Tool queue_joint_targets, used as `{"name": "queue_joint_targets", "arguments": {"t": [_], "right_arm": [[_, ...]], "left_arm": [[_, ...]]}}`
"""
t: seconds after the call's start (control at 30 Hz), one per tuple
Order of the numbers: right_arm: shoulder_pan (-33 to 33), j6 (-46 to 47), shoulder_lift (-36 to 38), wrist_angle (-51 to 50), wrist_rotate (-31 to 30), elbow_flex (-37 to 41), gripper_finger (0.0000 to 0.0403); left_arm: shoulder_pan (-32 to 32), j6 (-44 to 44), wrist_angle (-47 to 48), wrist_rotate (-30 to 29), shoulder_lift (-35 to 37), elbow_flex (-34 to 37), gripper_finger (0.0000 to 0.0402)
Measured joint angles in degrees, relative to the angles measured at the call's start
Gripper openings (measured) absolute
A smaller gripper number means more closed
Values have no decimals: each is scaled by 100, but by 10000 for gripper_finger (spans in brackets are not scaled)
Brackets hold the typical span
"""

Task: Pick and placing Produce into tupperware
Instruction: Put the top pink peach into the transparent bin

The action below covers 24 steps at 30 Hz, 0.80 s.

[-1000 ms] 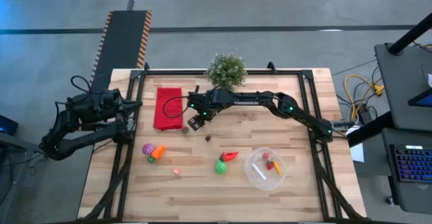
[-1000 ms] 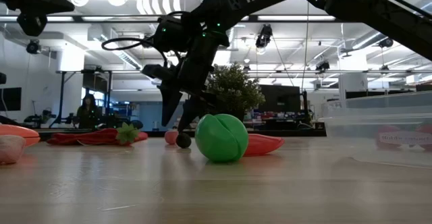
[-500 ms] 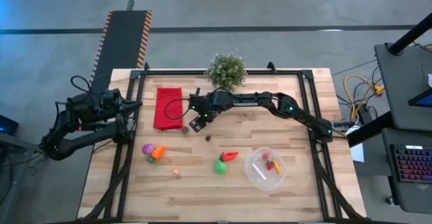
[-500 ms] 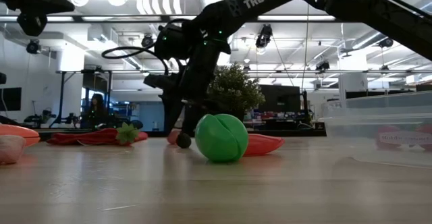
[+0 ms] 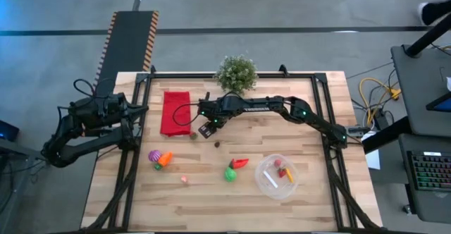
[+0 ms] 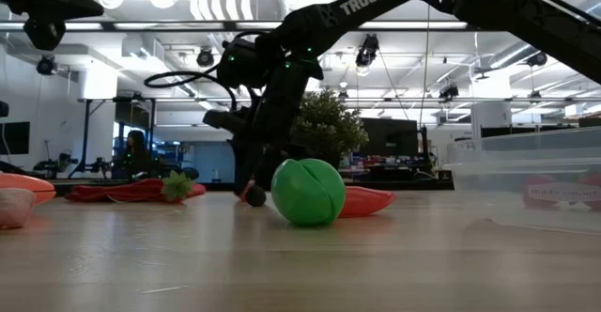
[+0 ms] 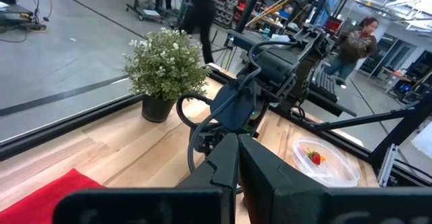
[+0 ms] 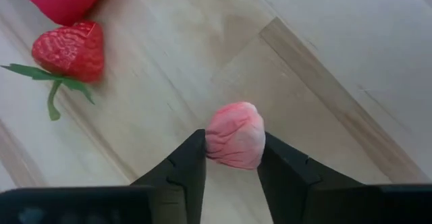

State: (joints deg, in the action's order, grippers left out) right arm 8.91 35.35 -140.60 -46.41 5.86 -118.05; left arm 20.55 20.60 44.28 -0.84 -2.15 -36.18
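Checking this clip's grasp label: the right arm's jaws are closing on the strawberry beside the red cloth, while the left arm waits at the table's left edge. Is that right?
Not quite. The right wrist view shows the right gripper with its jaws around a pink piece; the strawberry lies apart, untouched. The rest holds: it is beside the red cloth, and the left gripper waits at the left edge.

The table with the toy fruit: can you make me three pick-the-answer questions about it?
1. Where is the right claw?
A. over the clear bowl
B. by the red cloth
C. off the table

2. What colour is the piece between its fingers?
A. pink
B. purple
C. yellow

3. What is the left claw doing?
A. holding a carrot
C. wide open
B. shut, holding nothing

Answers:
1 B: the high view shows it next to the red cloth, far from the clear bowl.
2 A: the right wrist view shows a pink piece squeezed by both fingers.
3 B: its fingers meet with nothing between them.
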Motion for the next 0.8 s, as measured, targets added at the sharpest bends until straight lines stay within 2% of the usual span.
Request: {"name": "queue_joint_targets", "arguments": {"t": [0.23,0.43,0.6,0.8], "right_arm": [[2,15,-6,-68,-220,-96,80],[15,-11,9,-219,-308,-309,72],[-67,-291,244,-1208,-207,-554,73],[-477,-430,983,-2625,-196,-534,82]], "left_arm": [[1,1,8,-11,-2,0,0],[1,2,6,-11,-2,0,0],[1,2,6,-10,-2,0,0],[0,-15,4,-9,-2,0,0]]}}
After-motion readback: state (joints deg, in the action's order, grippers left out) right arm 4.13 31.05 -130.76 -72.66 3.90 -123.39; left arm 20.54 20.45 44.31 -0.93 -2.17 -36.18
